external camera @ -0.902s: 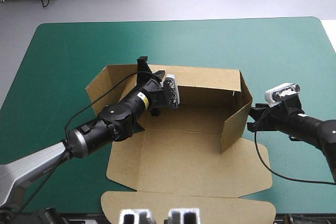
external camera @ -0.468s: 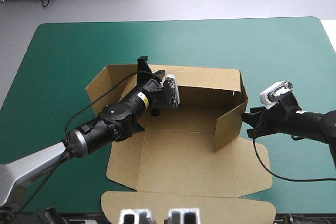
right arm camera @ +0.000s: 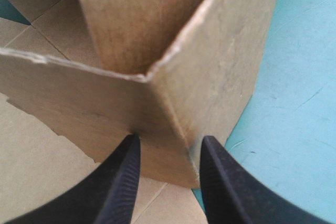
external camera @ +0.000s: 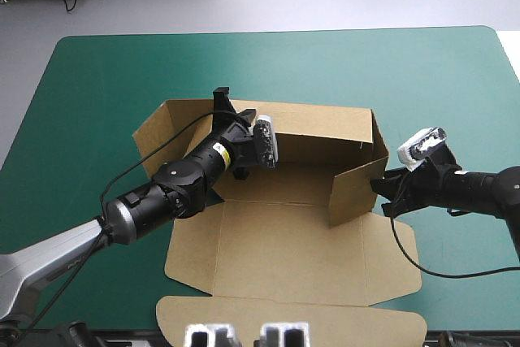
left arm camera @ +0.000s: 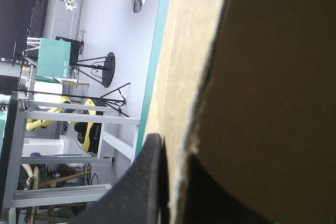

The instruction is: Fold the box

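Pinching the back wall's top edge of the brown cut-board box [external camera: 284,249], mid-table on the teal-green cover [external camera: 97,87], at 11 o'clock with the left black fin-fingered gripper [external camera: 221,103], all but closed, seemingly to steady it upright. Pressing the 3 o'clock side wall's corner inward with the right black fin-fingered gripper [right arm camera: 168,142], 2 fingers parted, clasping nothing, probably for tucking.

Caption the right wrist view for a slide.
Open right gripper at the folded corner of the brown box.

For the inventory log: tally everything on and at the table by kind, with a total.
Brown box: 1
Robot arms: 2 (left arm, right arm)
Teal-green table: 1
Total: 4
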Available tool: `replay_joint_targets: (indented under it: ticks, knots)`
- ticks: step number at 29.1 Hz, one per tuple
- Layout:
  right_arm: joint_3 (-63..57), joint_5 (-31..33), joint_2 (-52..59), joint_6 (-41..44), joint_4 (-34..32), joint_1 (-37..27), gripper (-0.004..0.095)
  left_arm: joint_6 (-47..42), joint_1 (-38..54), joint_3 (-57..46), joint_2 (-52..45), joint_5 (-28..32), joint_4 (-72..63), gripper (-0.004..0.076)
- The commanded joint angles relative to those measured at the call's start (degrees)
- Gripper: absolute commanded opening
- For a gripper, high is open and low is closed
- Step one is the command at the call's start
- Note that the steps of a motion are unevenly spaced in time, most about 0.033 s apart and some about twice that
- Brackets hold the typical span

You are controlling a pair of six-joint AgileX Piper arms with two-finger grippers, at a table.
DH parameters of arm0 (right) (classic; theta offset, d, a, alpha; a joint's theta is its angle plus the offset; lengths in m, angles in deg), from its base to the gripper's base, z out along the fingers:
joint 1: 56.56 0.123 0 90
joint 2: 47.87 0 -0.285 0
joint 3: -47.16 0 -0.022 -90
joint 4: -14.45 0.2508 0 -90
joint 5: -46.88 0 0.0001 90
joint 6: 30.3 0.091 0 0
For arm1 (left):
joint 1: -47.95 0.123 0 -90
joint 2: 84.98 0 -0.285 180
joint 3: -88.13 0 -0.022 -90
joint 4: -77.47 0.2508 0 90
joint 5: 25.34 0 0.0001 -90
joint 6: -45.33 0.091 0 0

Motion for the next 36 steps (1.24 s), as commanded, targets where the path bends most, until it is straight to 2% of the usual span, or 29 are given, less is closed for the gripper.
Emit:
replay_joint_targets:
  ticks: [1, 8, 13, 22, 25, 31, 33, 36]
  knots:
    - [1.7, 1.2, -1.6, -1.4, 4.0, -0.1, 0.0353, -1.7, -0.2, -0.6, 0.1, 0.0, -4.9, -0.0009]
    - [1.7, 2.2, -5.4, -7.7, 12.5, -0.1, 0.0353, -1.7, -0.2, -0.6, 0.1, 0.2, -4.3, -0.0009]
    - [1.7, 1.8, -7.1, -11.5, 14.8, -0.1, 0.0353, -2.0, -0.2, -0.6, 0.1, 0.4, -2.3, -0.0009]
    - [1.7, 0.6, -11.7, -19.1, 23.4, -0.1, 0.035, -2.0, -0.2, -0.6, 0.1, 5.5, -2.3, -0.0009]
    - [1.7, 0.2, -13.5, -19.3, 24.9, -0.1, 0.0284, -2.0, -0.2, -0.6, 0.1, 6.5, -2.3, -0.0009]
    - [1.7, -0.1, -16.4, -22.0, 26.9, 0.8, 0.0036, -2.0, -0.2, -0.6, 0.1, 8.7, -2.3, -0.0009]
    - [1.7, -4.4, -16.5, -23.0, 28.5, 2.7, -0.0012, -2.0, -0.2, -0.6, 0.1, 9.5, -2.3, -0.0009]
    - [1.7, -9.0, -16.5, -24.6, 31.1, 4.9, -0.0011, -2.0, -0.2, -0.6, 0.1, 9.7, -2.3, -0.0009]
